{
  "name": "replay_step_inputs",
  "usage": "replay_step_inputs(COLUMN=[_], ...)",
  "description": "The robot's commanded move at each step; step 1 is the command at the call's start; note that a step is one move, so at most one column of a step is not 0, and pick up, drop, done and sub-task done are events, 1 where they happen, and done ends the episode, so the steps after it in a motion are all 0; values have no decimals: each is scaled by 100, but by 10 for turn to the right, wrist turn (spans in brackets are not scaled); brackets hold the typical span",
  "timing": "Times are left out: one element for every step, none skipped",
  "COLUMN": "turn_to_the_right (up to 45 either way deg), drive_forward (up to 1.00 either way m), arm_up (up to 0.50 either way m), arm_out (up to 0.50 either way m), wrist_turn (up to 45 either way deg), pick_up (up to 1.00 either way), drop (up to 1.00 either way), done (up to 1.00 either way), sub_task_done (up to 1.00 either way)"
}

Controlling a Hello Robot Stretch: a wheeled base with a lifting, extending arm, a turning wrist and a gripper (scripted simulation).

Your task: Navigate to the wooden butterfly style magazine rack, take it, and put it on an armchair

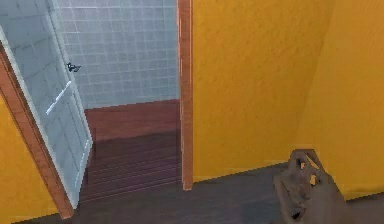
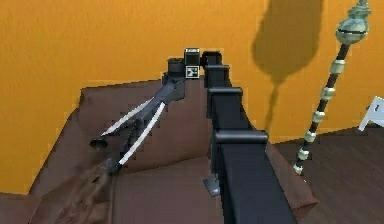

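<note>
Where my arm (image 2: 235,130) reaches out across the brown armchair (image 2: 60,125), my gripper (image 2: 112,150) hangs low over the cushions, its two thin pale fingers (image 2: 135,115) slanting down toward the arm side view's lower left. The rack (image 1: 305,185) is plainest in the forward view's lower right corner: a small upright piece of weathered brown wood streaked with grey, broad at the base and narrowing upward, with a gap near its top like a handle. In the arm side view a mottled grey-brown shape of the same look lies just past my fingertips, low against the seat, and it may be that same rack. Since it sits right at my gripper's far end on the chair, I cannot tell whether I hold anything. Behind my gripper, beyond the armchair's back, rises an orange wall (image 2: 100,40). Well off on the far side of my arm from the gripper stands a lamp (image 2: 325,100) on a thin banded pole. Ahead, far from the gripper, a white door (image 1: 45,100) stands ajar on a room of pale blue tiles (image 1: 125,50).
</note>
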Motion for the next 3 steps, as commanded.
replay_step_inputs(turn_to_the_right=[0, 0, 0], drive_forward=[0, 0, 0], arm_up=[0, 0, 0], arm_out=[0, 0, 0], wrist_turn=[450, 450, 360], pick_up=[0, 0, 0], drop=[0, 0, 0], done=[0, 0, 0], sub_task_done=[0, 0, 0])
